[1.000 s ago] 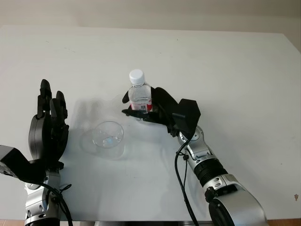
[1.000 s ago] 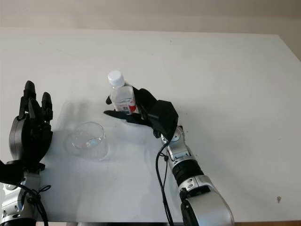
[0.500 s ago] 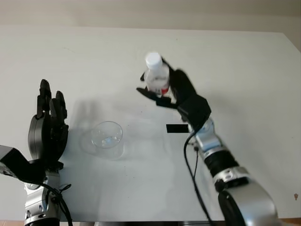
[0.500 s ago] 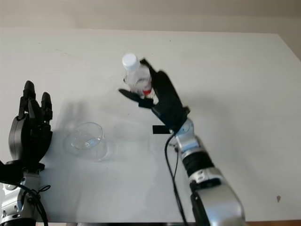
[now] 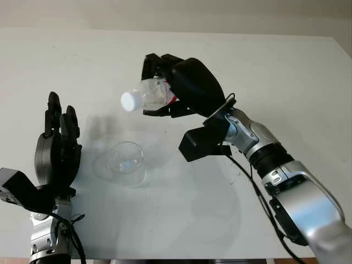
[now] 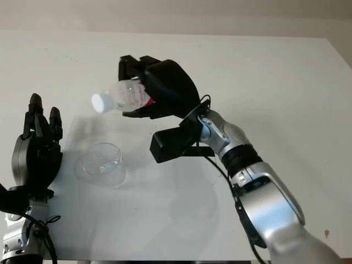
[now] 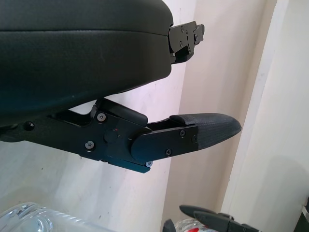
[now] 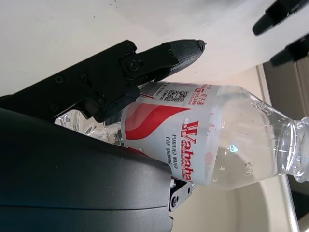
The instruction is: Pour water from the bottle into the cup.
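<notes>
Pouring stage, early tilt. The right hand [image 5: 181, 88] is raised above the table [image 5: 275, 66], its fingers [image 8: 164, 55] clamped around the labelled body of the bottle [image 5: 151, 96]. The bottle lies nearly on its side in the air, its neck pointing toward the robot's left and slightly downward. A white cap [image 5: 130, 101] is visible on the mouth, so as it stands no water can leave. No water can be made out in the bottle in the right wrist view.

The cup [image 5: 126, 159], clear and wide, stands upright on the table, below the capped end and a little nearer the robot, well apart from it. The left hand [image 5: 58, 151] is open, held beside the cup on the robot's left side and not touching it.

Judgement: the bottle is being brought over the cup. The next move calls for lining the mouth up over the cup's rim and tilting further; the cap would have to come off for anything to flow.
</notes>
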`<state>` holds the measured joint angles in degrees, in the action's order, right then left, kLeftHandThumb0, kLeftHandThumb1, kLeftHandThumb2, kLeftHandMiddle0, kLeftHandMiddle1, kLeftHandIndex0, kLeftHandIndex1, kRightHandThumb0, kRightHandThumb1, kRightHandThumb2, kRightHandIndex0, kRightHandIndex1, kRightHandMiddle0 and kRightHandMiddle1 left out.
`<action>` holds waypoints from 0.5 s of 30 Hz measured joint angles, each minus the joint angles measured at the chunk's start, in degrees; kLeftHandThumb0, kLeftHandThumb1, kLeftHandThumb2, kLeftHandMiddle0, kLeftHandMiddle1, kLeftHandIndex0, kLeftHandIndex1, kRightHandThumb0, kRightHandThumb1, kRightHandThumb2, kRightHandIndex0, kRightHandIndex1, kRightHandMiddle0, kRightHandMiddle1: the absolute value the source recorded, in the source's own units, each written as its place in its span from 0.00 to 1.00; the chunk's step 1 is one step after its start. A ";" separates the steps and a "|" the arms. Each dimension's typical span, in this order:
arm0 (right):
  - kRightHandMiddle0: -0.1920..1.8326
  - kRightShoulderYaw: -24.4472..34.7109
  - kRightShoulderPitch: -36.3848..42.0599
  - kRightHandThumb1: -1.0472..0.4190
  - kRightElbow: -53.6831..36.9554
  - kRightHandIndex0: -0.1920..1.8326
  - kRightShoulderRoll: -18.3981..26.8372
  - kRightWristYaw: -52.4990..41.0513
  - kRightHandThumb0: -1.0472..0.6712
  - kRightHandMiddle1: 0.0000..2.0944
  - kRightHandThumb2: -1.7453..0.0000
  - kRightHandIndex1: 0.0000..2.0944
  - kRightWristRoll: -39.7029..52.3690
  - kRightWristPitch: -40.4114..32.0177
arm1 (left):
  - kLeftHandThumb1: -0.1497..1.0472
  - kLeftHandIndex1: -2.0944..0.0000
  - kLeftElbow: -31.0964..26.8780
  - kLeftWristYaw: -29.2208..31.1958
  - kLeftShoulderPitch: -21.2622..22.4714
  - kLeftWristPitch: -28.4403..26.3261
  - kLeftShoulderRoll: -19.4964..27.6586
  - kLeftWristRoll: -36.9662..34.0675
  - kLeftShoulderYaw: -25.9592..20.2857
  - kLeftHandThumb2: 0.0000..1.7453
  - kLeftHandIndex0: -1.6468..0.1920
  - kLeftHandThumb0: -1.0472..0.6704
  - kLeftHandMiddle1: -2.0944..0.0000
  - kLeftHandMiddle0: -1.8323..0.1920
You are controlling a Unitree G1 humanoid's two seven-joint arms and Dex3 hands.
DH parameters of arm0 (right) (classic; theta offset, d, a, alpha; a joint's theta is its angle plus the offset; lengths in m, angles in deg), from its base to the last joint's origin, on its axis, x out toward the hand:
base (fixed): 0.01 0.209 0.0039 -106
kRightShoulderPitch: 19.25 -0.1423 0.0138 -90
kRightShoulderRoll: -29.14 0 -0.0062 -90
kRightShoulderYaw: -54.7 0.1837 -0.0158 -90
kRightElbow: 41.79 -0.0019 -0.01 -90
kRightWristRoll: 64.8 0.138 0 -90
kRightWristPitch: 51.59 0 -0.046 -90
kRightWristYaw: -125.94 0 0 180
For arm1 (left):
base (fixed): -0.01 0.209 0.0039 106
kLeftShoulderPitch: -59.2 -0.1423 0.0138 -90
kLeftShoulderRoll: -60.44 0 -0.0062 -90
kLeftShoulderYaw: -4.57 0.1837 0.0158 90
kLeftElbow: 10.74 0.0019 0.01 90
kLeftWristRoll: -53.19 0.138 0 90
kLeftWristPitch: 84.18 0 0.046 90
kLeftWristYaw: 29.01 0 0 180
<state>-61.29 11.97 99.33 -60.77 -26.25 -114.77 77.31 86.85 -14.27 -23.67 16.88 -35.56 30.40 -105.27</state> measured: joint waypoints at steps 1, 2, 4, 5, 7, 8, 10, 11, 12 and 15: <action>0.49 -0.97 -0.37 0.00 0.45 0.66 0.13 1.37 0.32 1.00 0.86 1.00 -1.22 0.00 | 1.00 0.98 -0.03 0.07 0.00 0.01 -0.08 -0.04 -0.01 0.31 0.99 0.17 0.97 0.99; 0.49 -1.75 -0.56 0.00 0.79 0.66 0.19 2.60 0.32 1.00 0.86 1.00 -2.06 -0.01 | 1.00 0.98 -0.06 0.11 0.00 0.07 -0.17 -0.06 -0.02 0.30 0.99 0.17 0.97 0.99; 0.49 -3.43 -0.99 0.00 1.75 0.66 0.35 5.11 0.33 1.00 0.86 1.00 -3.83 0.00 | 1.00 0.97 -0.12 0.08 0.00 0.21 -0.32 -0.06 -0.04 0.30 0.99 0.16 0.97 0.98; 0.49 -4.00 -1.27 0.00 2.37 0.66 0.37 6.25 0.33 1.00 0.86 1.00 -4.25 0.01 | 1.00 0.97 -0.14 0.08 -0.01 0.26 -0.37 -0.07 -0.05 0.30 0.99 0.16 0.97 0.98; 0.49 -5.14 -1.96 0.00 3.50 0.66 0.59 8.89 0.33 1.00 0.85 1.00 -5.36 0.03 | 1.00 0.97 -0.14 0.11 -0.01 0.36 -0.48 -0.10 -0.11 0.30 0.99 0.16 0.98 0.99; 0.49 -5.67 -2.33 0.00 3.95 0.66 0.71 10.16 0.33 1.00 0.84 1.00 -5.89 0.03 | 1.00 0.97 -0.14 0.12 -0.01 0.43 -0.52 -0.12 -0.13 0.30 0.99 0.16 0.98 0.99; 0.49 -6.77 -3.09 0.00 4.75 0.66 0.99 13.03 0.33 1.00 0.83 1.00 -6.89 0.01 | 1.00 0.97 -0.08 0.17 -0.01 0.69 -0.64 -0.16 -0.16 0.30 0.99 0.17 0.97 0.98; 0.50 -7.38 -3.51 0.00 5.20 0.66 1.15 14.63 0.33 1.00 0.83 1.00 -7.67 -0.15 | 1.00 0.98 -0.02 0.23 0.00 0.89 -0.75 -0.16 -0.14 0.31 0.99 0.17 0.97 0.98; 0.50 -8.03 -3.82 0.00 5.51 0.66 1.34 16.56 0.33 1.00 0.82 1.00 -8.52 -0.40 | 1.00 0.98 0.04 0.28 0.02 1.12 -0.87 -0.16 -0.13 0.31 0.99 0.17 0.97 0.98; 0.51 -9.99 -4.83 0.00 6.77 0.67 1.96 21.76 0.32 1.00 0.81 1.00 -10.82 -0.94 | 1.00 0.98 0.34 0.30 0.17 1.35 -0.93 -0.04 0.00 0.31 1.00 0.17 0.97 0.99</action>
<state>-71.28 7.14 106.10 -58.81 -4.49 -125.59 76.36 87.19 -13.97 -23.50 18.24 -36.49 30.36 -105.27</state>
